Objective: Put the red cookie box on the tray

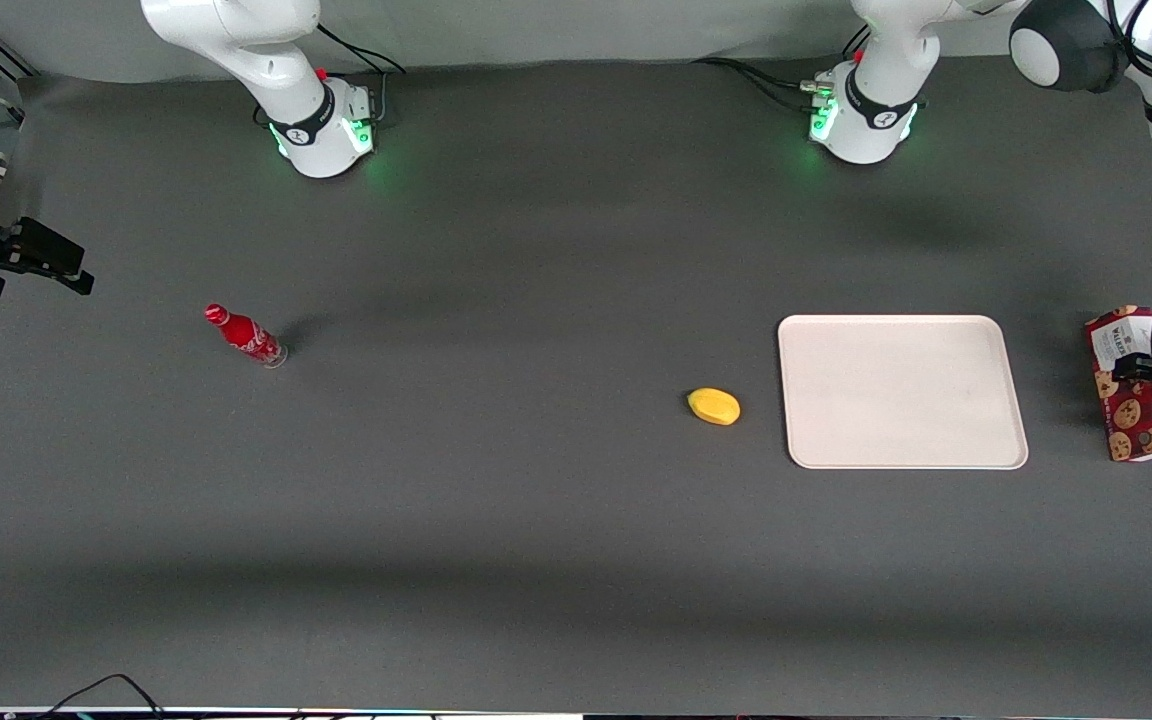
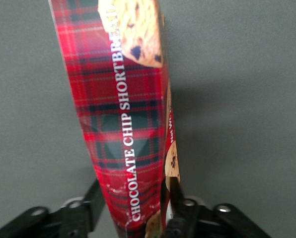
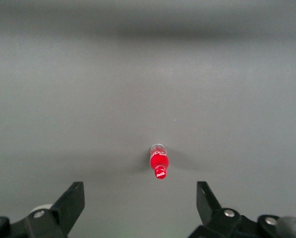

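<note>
The red cookie box [image 1: 1133, 400] is a dark-red tartan carton with cookie pictures and a white label end. It sits at the working arm's end of the table, beside the tray and apart from it. My left gripper [image 1: 1143, 367] is over the box's middle, shut on it. In the left wrist view the box [image 2: 123, 114] fills the gap of the gripper [image 2: 135, 192], with a finger pressed on each long side. The pale cream-pink tray [image 1: 901, 390] lies flat with nothing on it. I cannot tell whether the box rests on the table or is lifted.
A yellow fruit-like object [image 1: 714, 406] lies just beside the tray, toward the parked arm's end. A small red bottle [image 1: 244, 335] lies on its side toward the parked arm's end; it also shows in the right wrist view [image 3: 158, 162]. Two arm bases [image 1: 861, 115] stand farthest from the front camera.
</note>
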`<action>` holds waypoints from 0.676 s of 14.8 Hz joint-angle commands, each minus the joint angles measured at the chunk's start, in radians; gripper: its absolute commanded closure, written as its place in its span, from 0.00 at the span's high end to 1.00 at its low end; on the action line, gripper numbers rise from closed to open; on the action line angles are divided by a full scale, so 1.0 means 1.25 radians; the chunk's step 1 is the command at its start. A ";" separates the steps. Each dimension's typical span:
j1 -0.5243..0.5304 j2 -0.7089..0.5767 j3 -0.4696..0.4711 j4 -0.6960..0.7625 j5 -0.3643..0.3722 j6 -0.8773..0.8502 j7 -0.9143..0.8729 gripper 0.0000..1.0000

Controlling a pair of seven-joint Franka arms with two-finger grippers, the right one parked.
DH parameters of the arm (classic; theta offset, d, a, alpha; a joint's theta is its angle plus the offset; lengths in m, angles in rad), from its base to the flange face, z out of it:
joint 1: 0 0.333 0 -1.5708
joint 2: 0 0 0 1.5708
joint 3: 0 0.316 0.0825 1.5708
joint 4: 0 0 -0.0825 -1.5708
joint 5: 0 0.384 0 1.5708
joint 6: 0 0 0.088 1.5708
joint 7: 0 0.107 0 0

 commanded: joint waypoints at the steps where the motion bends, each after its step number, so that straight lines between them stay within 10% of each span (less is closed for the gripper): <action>1: -0.012 -0.027 0.018 -0.009 -0.017 -0.016 0.024 0.00; 10: -0.036 -0.108 0.099 0.333 0.023 -0.565 -0.106 0.00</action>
